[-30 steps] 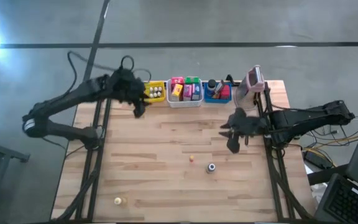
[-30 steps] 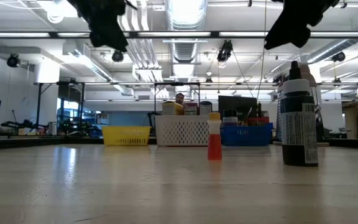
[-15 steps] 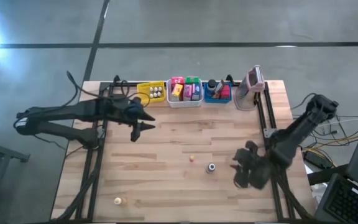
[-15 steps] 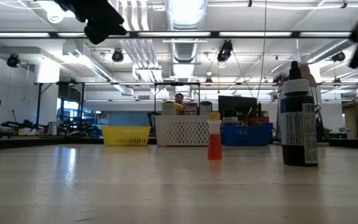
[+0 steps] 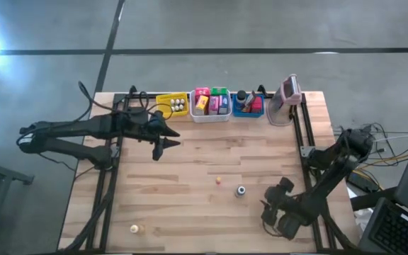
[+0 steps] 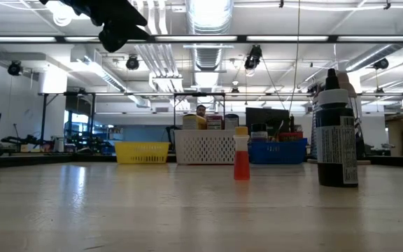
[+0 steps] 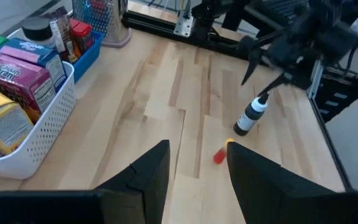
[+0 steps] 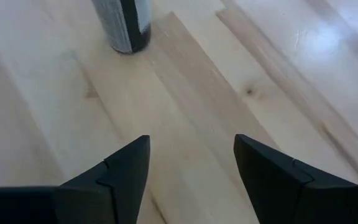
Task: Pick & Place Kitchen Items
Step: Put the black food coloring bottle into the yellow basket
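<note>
a: where's the right gripper (image 5: 269, 217) sitting?

b: lower right of the high view, low over the wood, its two fingers (image 8: 120, 171) spread apart with only bare table (image 8: 185, 112) between them. it grips nothing.

a: and the nearest item to it?

b: the dark bottle (image 5: 241, 190), standing upright a little up and to the left of the claw in the high view. in the right wrist view its base (image 8: 122, 25) shows at the top of the frame, ahead of the fingers and apart from them. nothing stands between.

a: anything beside the bottle?

b: the small red-orange bottle (image 5: 218, 180), just left of it and slightly higher in the frame, also upright. the low view shows both clearly: the little one (image 6: 241, 155) mid-frame, the dark one (image 6: 335, 133) to its right. a tiny whitish piece (image 5: 135, 228) lies alone at the lower left of the high view, well apart from everything.

a: the other arm?

b: the left gripper (image 5: 158, 145) hangs above the table in the upper left of the high view, fingers parted and empty.

a: what's along the far edge?

b: a yellow bin (image 5: 171, 104), a white bin (image 5: 210, 103) stuffed with coloured packets (image 5: 202, 104), a blue bin (image 5: 247, 103), then the pink-grey device (image 5: 287, 92), all across the top of the frame, far from the right claw.
</note>
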Tool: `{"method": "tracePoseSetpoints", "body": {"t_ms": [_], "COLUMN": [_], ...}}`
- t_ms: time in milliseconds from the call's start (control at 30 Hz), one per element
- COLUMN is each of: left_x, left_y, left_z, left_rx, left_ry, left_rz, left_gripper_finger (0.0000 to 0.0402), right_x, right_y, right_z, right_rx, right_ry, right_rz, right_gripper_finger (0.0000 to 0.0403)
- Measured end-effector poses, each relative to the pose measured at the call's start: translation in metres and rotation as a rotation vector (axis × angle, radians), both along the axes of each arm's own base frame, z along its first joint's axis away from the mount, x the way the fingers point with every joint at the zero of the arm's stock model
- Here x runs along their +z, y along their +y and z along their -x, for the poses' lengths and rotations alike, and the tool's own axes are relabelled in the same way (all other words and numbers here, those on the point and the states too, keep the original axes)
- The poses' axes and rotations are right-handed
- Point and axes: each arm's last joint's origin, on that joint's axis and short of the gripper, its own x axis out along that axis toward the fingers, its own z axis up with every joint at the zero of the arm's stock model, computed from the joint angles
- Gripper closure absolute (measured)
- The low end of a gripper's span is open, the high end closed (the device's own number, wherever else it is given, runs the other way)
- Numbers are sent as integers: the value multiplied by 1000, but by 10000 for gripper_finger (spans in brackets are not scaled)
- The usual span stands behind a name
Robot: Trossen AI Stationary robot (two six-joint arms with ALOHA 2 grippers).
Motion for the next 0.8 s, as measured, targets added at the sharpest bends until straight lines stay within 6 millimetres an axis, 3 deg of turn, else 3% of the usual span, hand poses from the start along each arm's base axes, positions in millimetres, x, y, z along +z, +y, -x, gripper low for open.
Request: {"method": "tracePoseSetpoints", "body": {"t_ms": [267, 467, 633, 800], "left_x": [0, 0, -1, -1], "left_y": [0, 0, 0, 0], "left_z": [0, -1, -1, -1], "left_rx": [38, 40, 41, 41], "left_ry": [-1, -5, 1, 1], "left_rz": [85, 89, 91, 91], "left_gripper_finger": [236, 236, 236, 236], "right_x": [-48, -73, -90, -89], "right_y": [13, 19, 20, 27], "right_z": [-6, -5, -7, -13], "right_rx": [-91, -131, -140, -119], "right_ry": [-104, -350, -414, -415], "right_rz": [66, 149, 177, 166], "right_gripper_finger": [145, 144, 152, 134]}}
